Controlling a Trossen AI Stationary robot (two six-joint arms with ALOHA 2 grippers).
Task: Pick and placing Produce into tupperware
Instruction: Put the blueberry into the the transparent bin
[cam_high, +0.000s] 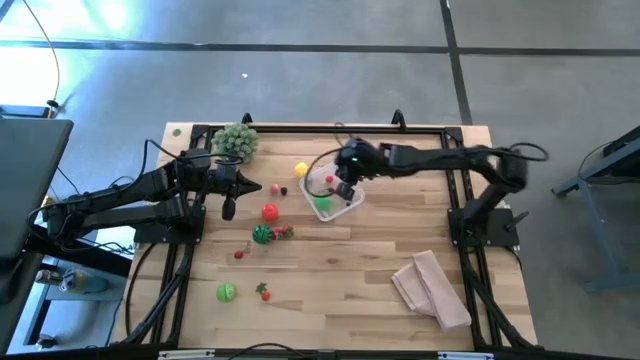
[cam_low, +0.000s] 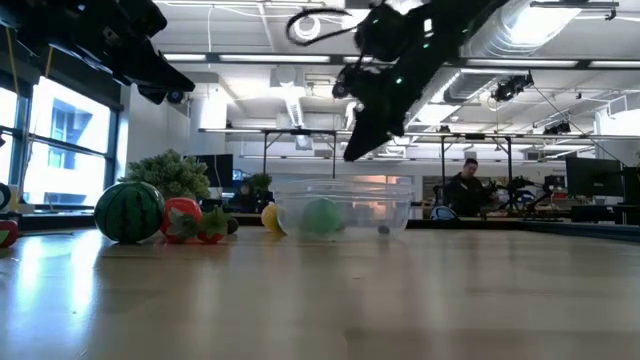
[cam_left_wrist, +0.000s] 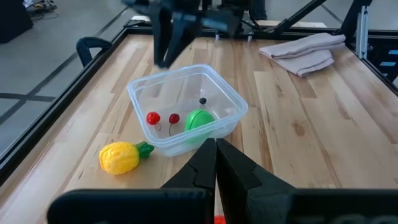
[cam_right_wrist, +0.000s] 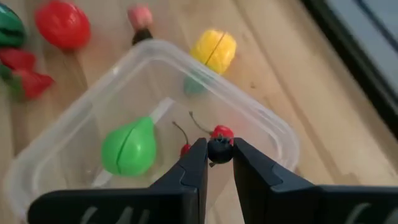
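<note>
The right gripper (cam_right_wrist: 219, 163) hangs over the tupperware (cam_right_wrist: 273, 134), jaws pinching a small dark berry (cam_right_wrist: 219, 150), poised to drop it beside the green pear (cam_right_wrist: 129, 148) and cherries (cam_left_wrist: 162, 118). The left gripper (cam_left_wrist: 216, 163), jaws pressed together, waits above the desk (cam_high: 340, 290).

Clear glossy plastic tupperware (cam_right_wrist: 261, 127), matt wood table (cam_high: 340, 270) (planked), cloth (cam_high: 432, 288)

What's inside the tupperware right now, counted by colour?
Red cherries: 2
Green pear: 1
Dark berry: 1
Total: 4 pieces in the tupperware
</note>
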